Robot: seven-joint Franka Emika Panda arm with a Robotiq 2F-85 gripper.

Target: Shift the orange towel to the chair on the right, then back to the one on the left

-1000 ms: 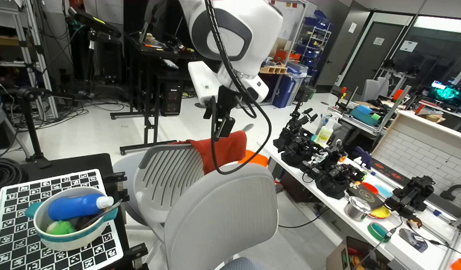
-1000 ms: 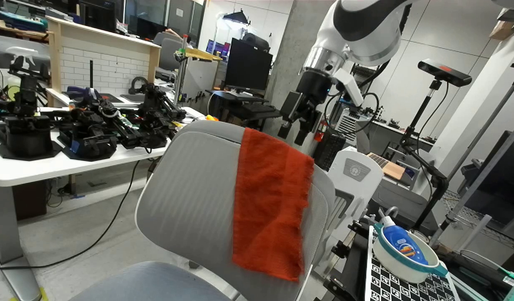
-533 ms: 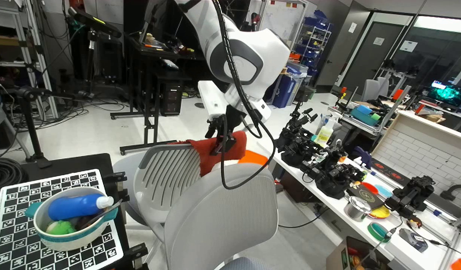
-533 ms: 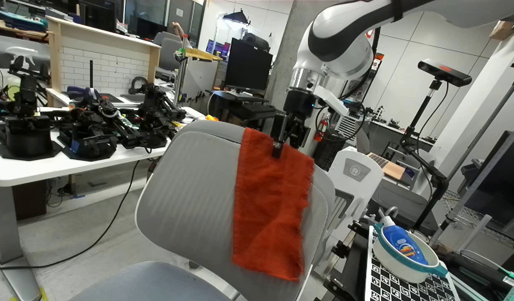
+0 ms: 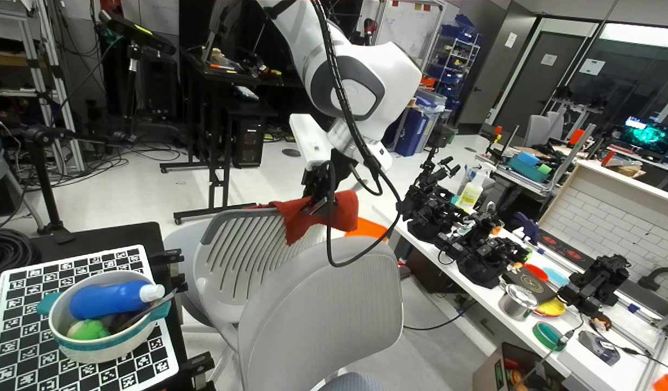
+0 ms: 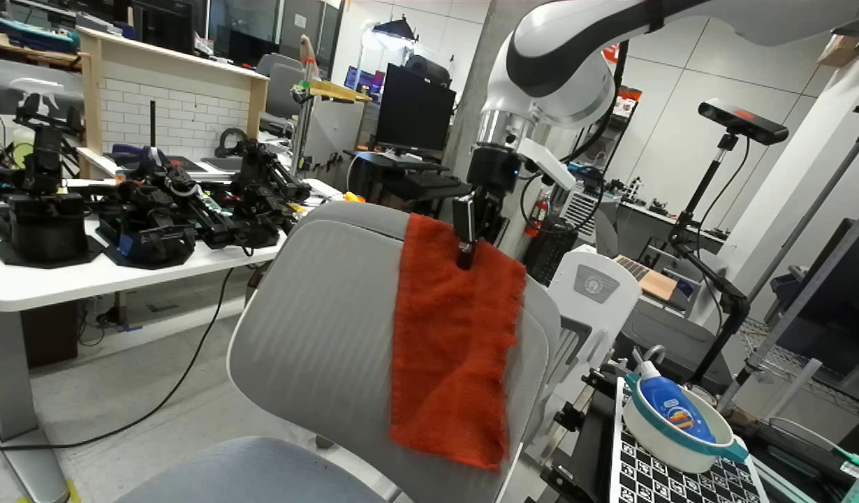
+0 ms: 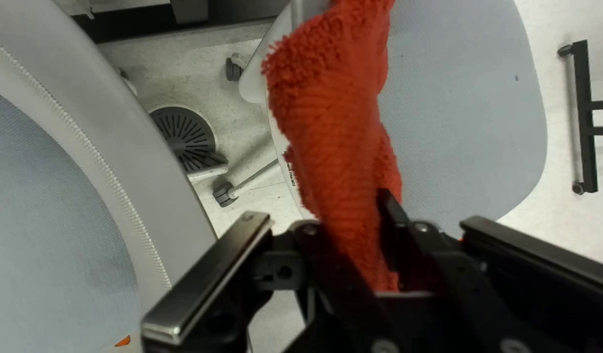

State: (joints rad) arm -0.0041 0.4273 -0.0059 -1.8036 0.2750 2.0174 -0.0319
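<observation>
The orange towel, red-orange in colour, hangs over the top of a grey chair back. My gripper points down at that top edge, with one of its fingers in front of the cloth and the other hidden behind it. Seen from the wrist, the towel is bunched up between the jaws, which are shut on it; one finger presses its side. A slatted chair back lies under the towel in an exterior view, and a second grey chair stands close by.
A pot holding a blue bottle sits on a checkered board beside the chairs. Several black robot arms occupy a white table. A black cable loops down from my arm near the chair backs.
My gripper has come down onto the chair's top edge, and its jaws have drawn together on the towel. The cloth there has bunched and its hanging corner has risen slightly.
</observation>
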